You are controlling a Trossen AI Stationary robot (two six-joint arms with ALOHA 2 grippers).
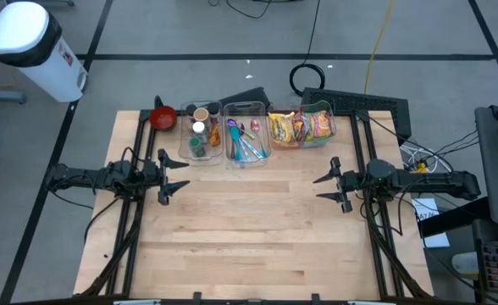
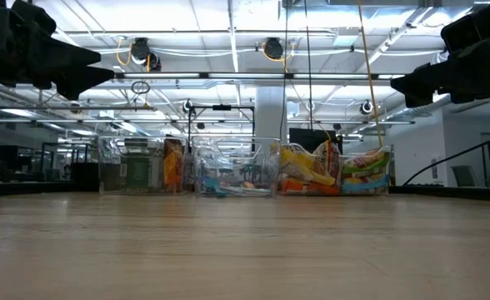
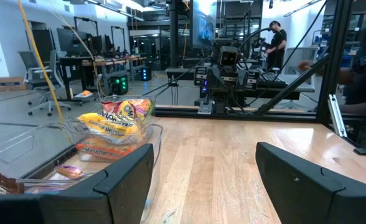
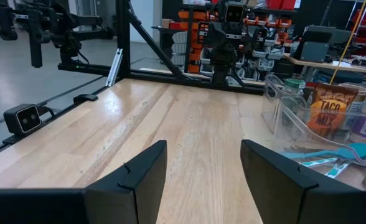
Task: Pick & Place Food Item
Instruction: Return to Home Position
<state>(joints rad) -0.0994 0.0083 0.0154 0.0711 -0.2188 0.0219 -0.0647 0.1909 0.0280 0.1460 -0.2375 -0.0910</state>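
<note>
Three clear bins stand in a row along the table's far edge. The right bin (image 1: pixel 302 127) holds yellow and orange food packets, which also show in the left wrist view (image 3: pixel 116 122). The middle bin (image 1: pixel 247 140) holds utensils. The left bin (image 1: pixel 201 134) holds jars and a taco mix packet (image 4: pixel 330 109). My left gripper (image 1: pixel 175 177) is open and empty at the table's left side, raised above the wood. My right gripper (image 1: pixel 327 185) is open and empty at the right side, raised too.
A red bowl (image 1: pixel 163 117) sits at the far left next to the bins. A black keyboard-like slab (image 1: pixel 355 103) lies behind the right bin. The bare wooden tabletop (image 1: pixel 249 229) stretches between the arms and toward the near edge. A person stands in the room beyond (image 3: pixel 275 43).
</note>
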